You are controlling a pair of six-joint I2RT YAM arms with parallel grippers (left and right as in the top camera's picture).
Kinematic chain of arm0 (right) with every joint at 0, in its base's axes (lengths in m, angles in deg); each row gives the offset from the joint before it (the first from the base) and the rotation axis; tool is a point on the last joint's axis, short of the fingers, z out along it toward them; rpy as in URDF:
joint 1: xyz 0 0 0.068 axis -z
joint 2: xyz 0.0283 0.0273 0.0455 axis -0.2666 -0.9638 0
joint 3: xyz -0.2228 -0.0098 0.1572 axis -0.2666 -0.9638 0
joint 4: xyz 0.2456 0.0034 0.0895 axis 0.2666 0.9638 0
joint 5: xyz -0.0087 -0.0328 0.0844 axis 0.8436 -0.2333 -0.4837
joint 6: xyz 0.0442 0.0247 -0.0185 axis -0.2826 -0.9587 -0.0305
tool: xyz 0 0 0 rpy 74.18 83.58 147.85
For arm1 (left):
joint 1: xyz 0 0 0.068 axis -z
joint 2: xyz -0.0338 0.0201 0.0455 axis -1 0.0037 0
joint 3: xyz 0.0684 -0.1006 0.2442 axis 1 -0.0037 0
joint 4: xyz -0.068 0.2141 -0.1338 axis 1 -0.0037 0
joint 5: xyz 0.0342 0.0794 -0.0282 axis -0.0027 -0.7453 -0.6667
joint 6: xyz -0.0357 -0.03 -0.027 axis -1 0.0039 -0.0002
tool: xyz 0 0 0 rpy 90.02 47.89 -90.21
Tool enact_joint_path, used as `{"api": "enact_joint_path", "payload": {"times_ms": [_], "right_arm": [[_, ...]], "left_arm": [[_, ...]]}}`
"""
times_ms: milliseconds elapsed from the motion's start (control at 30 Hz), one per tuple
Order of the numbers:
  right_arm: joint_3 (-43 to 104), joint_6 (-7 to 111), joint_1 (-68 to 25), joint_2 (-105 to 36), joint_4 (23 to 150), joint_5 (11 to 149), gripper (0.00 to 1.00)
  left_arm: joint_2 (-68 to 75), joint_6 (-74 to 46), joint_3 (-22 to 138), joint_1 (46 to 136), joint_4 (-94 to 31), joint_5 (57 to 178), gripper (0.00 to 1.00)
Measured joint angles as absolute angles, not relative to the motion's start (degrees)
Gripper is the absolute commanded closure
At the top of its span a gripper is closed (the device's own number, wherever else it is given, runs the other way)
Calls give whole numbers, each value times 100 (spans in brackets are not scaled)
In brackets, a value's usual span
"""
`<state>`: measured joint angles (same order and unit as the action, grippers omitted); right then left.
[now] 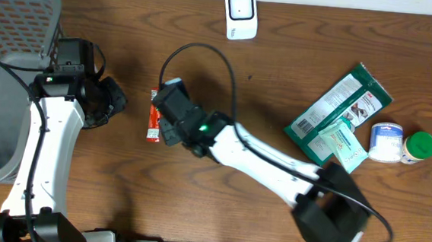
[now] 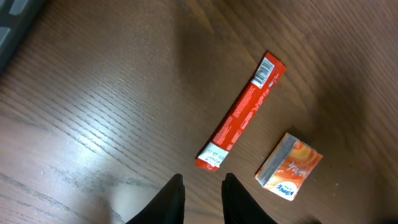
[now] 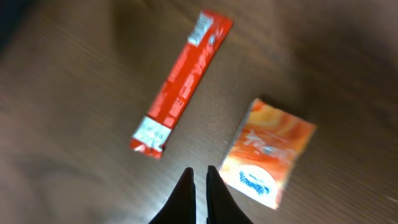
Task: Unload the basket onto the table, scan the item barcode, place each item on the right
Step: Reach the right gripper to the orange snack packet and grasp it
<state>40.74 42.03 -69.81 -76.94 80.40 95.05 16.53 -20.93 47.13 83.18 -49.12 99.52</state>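
You're at pickup: red stick packet [image 2: 241,112] lies mid-table beside the orange packet [image 2: 289,167], right gripper [image 3: 200,186] pressed together empty above them, left gripper [image 2: 202,196] slightly parted, so spread, grab, then show the barcode [image 2: 267,70] to the scanner [image 1: 240,14] at the table's [image 1: 296,58] far edge.

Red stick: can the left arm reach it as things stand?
Probably yes: the red stick lies flat just ahead of the left gripper, nothing between them; the orange packet sits apart beside it.
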Motion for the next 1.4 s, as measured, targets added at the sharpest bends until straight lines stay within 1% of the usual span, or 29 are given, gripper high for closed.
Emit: {"api": "enact_joint_path", "payload": {"times_ms": [100, 200, 367, 433, 533, 667, 700, 800, 867, 900, 1000, 1033, 1133, 1267, 1400], "right_arm": [[4067, 4196, -7046, -8150, 7680, 9578, 97], [4067, 4196, -7055, -8406, 7610, 9569, 99], [4065, 4194, -7051, -8505, 8246, 9779, 99], [4065, 4194, -7042, -8500, 8475, 9986, 97], [4061, 4275, -6952, -8411, 8641, 10047, 87], [4059, 4924, -6869, -7991, 8600, 9809, 68], [4059, 5075, -6869, -7803, 8626, 9770, 66], [4061, 5385, -6874, -7313, 8729, 9748, 68], [4072, 5619, -6871, -7123, 8751, 9800, 68], [4078, 5761, -6871, -7119, 8755, 9857, 66], [4078, 6098, -6874, -7368, 8825, 10004, 63], [4078, 6170, -6871, -7477, 8829, 10032, 62], [4078, 6329, -6874, -8000, 8794, 10340, 62], [4070, 6436, -6874, -8352, 8762, 10565, 62], [4070, 6570, -6885, -8417, 8698, 10677, 62]], "left_arm": [[1653, -2095, 4710, 8320, -4923, 9941, 76], [1653, -2095, 4710, 8320, -4926, 9900, 76], [1653, -2095, 4710, 8320, -4926, 9895, 76], [1653, -2095, 4710, 8320, -4926, 9898, 76], [1653, -2095, 4710, 8320, -4926, 9895, 75], [1653, -2095, 4710, 8320, -4926, 9895, 75], [1653, -2095, 4710, 8320, -4928, 9895, 75], [1653, -2095, 4710, 8320, -4926, 9889, 75], [1653, -2095, 4710, 8320, -4928, 9880, 70], [1653, -2098, 4710, 8320, -4926, 9880, 68], [1653, -2113, 4710, 8320, -4928, 9880, 64], [1653, -2113, 4710, 8320, -4926, 9878, 61], [1653, -2104, 4710, 8320, -4928, 9878, 55], [1653, -2113, 4710, 8320, -4926, 9878, 53], [1653, -2111, 4710, 8320, -4926, 9878, 53]]}}
